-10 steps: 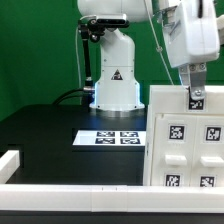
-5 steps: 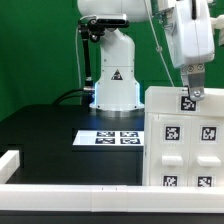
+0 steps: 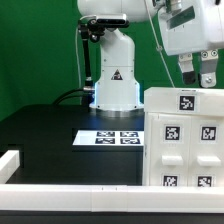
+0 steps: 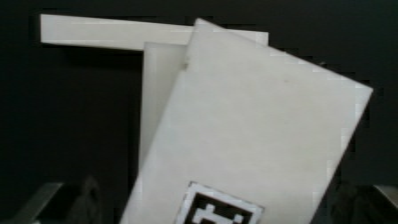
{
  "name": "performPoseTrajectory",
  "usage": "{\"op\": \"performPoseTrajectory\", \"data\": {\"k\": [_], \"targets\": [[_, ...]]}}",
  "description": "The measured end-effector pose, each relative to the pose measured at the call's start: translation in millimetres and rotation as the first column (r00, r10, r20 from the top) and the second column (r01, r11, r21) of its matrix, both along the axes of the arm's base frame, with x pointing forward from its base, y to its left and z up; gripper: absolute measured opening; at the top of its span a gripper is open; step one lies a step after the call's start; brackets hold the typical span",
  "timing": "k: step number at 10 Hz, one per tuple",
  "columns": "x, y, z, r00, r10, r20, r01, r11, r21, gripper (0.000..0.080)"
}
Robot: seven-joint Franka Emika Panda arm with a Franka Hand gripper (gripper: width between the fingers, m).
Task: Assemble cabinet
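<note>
My hand point(image 3: 199, 76) is hanging just above the top edge of the cabinet point(image 3: 185, 140), fingers point(image 3: 208, 78) spread apart with nothing between them, not touching anything as far as I can see. The cabinet stands upright on the black bench point(image 3: 50, 130), at the exterior view's right, close to the front. It's a big white box with several square black-and-white tags on the face toward the camera, one of them right at the top edge below my hand. To the cabinet's left in that view, lying flat on the bench, is the marker board point(image 3: 109, 138) with its four tags, just beside the cabinet's lower corner. My base point(image 3: 114, 75) sits behind the board. A low white rail point(image 3: 60, 187) runs along the bench's front edge.

From my wrist, I'm looking down on the cabinet point(image 4: 249, 140): a wide white panel tilted across the shot, one tag point(image 4: 221, 209) near my fingertips point(image 4: 68, 202), dark bench around it.
</note>
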State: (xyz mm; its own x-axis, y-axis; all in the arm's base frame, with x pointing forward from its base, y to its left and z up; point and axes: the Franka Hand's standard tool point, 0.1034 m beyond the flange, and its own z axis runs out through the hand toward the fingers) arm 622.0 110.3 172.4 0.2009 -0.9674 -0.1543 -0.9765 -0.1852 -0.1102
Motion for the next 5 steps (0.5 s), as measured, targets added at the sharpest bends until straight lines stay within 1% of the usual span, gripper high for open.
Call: {"op": "performPoseTrajectory", "data": {"k": [1, 2, 3, 4, 5], "targets": [[0.0, 0.0, -0.1, 0.997, 0.082, 0.014, -0.082, 0.997, -0.007, 0.0649], [-1.6, 0.0, 1.3, 0.981, 0.195, 0.013, -0.195, 0.981, -0.027, 0.0649], [0.9, 2.7, 10.0, 0.925, 0.381, 0.015, -0.379, 0.923, -0.060, 0.0649], [2.5, 5.9, 12.5, 0.858, 0.512, 0.034, -0.508, 0.858, -0.074, 0.0649], [1.0, 7.4, 11.6, 0.756, 0.653, 0.042, -0.648, 0.756, -0.092, 0.0649]]}}
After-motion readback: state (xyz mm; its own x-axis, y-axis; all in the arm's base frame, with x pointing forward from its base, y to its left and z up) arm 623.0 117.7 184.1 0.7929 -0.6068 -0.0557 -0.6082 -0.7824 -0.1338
